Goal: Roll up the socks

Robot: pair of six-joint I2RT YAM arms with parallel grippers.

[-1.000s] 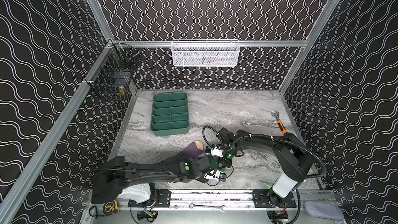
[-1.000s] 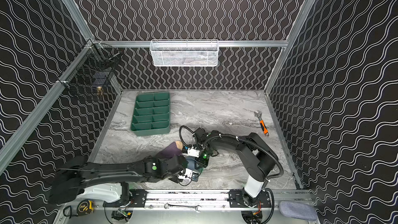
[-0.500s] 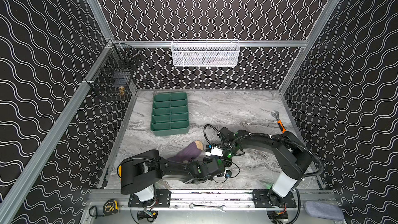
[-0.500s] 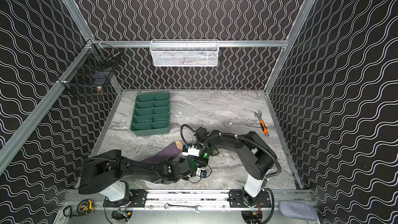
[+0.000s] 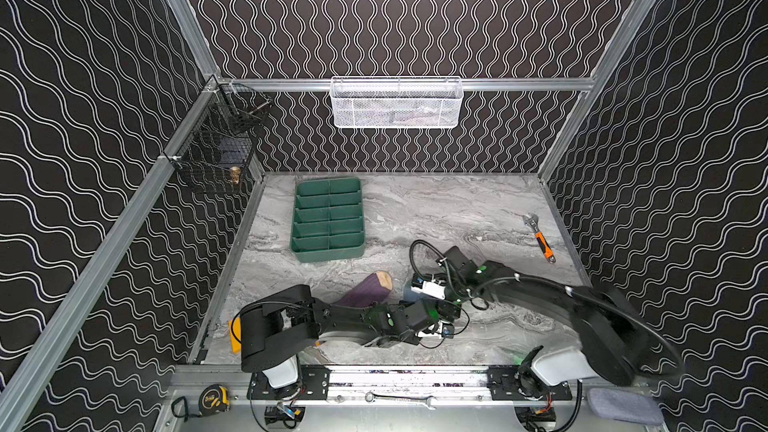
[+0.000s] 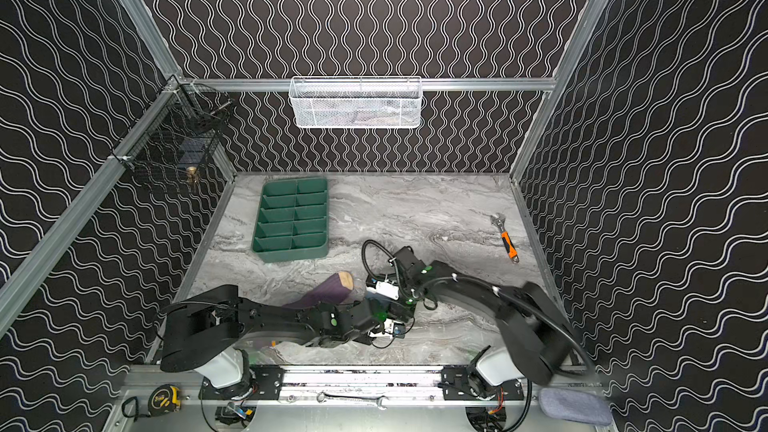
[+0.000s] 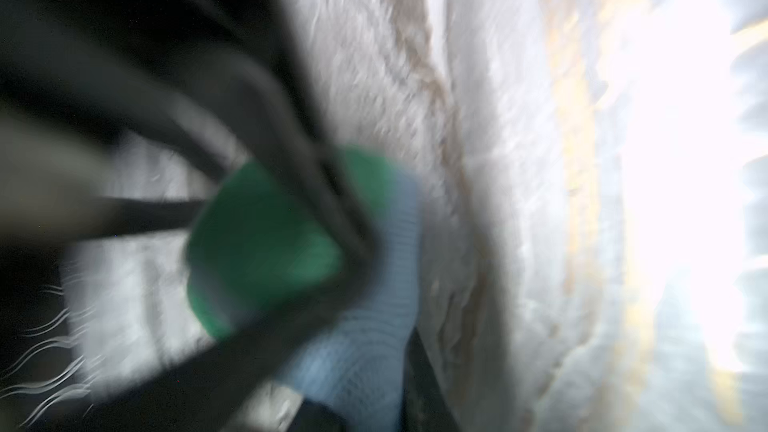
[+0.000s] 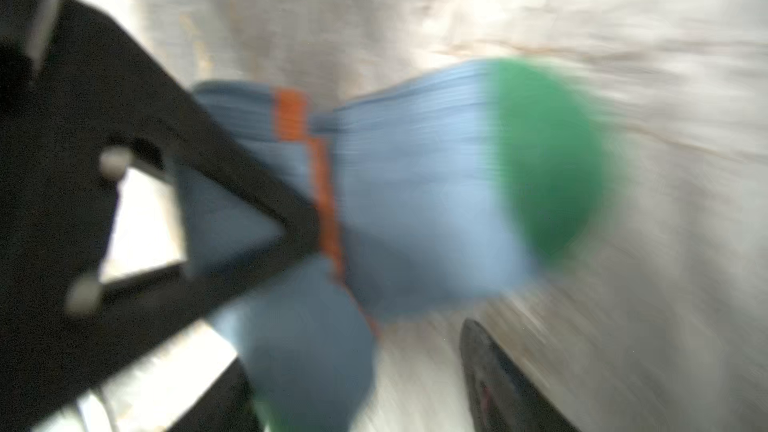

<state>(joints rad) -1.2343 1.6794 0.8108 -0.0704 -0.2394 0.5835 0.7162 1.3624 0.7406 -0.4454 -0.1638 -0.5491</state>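
Though wrist views blur, left jaws pinch blue sock (image 7: 374, 347) by its green toe near front edge of table (image 5: 457, 209); right jaws gape around it.

Your two ribbed socks lie close together toward the near middle of the tabletop (image 5: 457, 209). The purple sock (image 5: 363, 293) lies flat and stretched on a slant in both top views (image 6: 326, 290), its peach toe (image 5: 384, 280) pointing far and right and its other end hidden. Just right of that toe you see only a small patch of the blue sock (image 5: 409, 293). The wrist views are blurred but show you more of it: light blue ribbing (image 7: 374, 347), a rounded green toe (image 8: 544, 164), an orange stripe (image 8: 324, 201) across it, and darker blue layers bunched at the end away from the toe.
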